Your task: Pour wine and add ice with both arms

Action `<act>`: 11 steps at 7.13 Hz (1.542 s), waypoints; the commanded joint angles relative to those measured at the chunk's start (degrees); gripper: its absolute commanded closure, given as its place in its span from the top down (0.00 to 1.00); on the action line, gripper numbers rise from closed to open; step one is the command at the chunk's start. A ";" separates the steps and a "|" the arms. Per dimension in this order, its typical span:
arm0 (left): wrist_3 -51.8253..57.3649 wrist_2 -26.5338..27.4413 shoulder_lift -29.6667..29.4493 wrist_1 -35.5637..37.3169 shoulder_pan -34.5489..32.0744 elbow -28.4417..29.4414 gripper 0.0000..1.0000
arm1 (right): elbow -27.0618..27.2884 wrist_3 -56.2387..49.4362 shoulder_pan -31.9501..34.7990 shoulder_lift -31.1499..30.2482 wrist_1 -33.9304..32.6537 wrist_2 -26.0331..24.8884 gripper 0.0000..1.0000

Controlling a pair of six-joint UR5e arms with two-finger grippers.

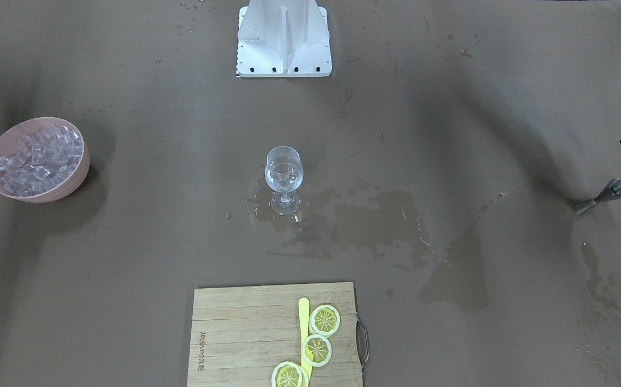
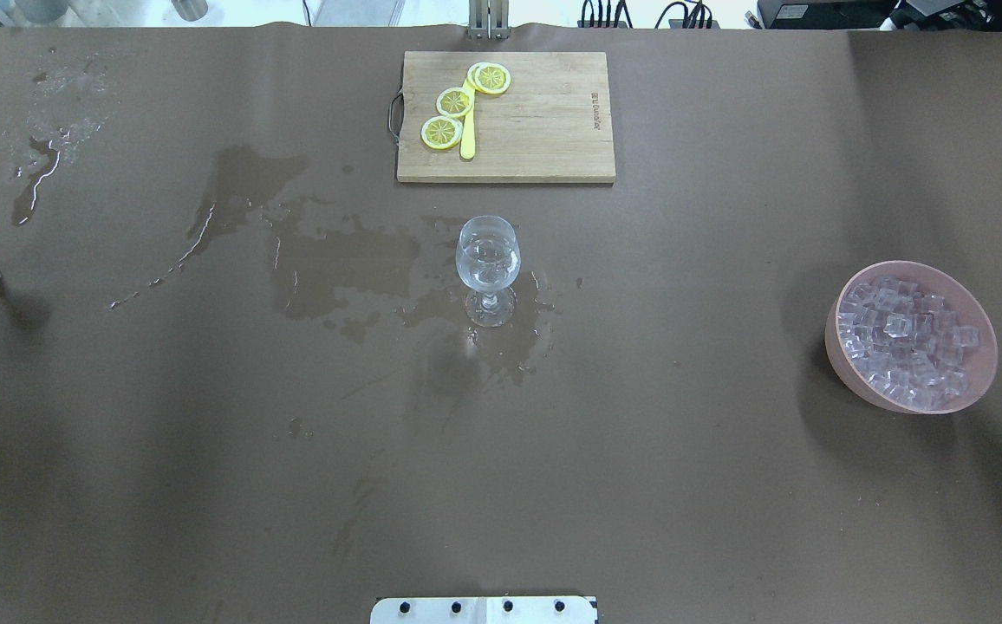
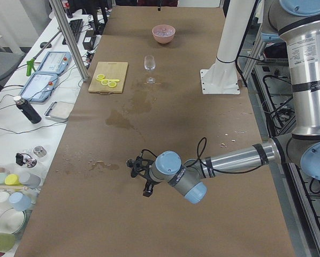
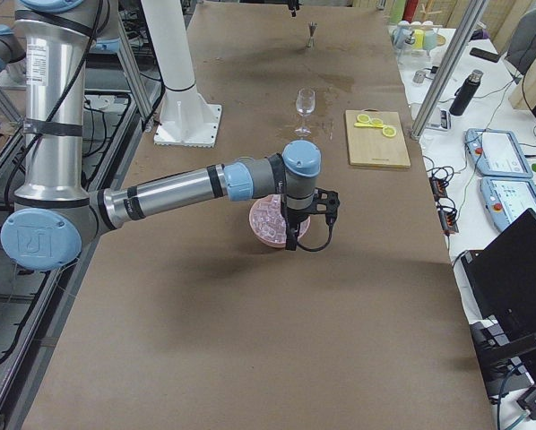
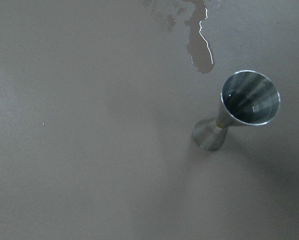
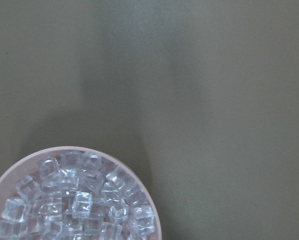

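A stemmed glass stands mid-table with a little clear wine in its bowl; it also shows in the overhead view. A pink bowl full of ice sits at the robot's right; the ice also shows in the right wrist view. A steel jigger stands upright at the robot's left, its cup looking empty. My left gripper hovers above the jigger. My right gripper hovers over the bowl. Both are open.
A wooden cutting board with lemon slices and a yellow knife lies at the far edge. Wet patches spread around the glass and toward the jigger. The white robot base stands behind the glass.
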 commanded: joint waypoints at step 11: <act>-9.16 6.62 -5.91 -18.61 9.74 9.17 0.98 | -3.44 21.41 -18.72 1.90 10.74 -8.40 0.84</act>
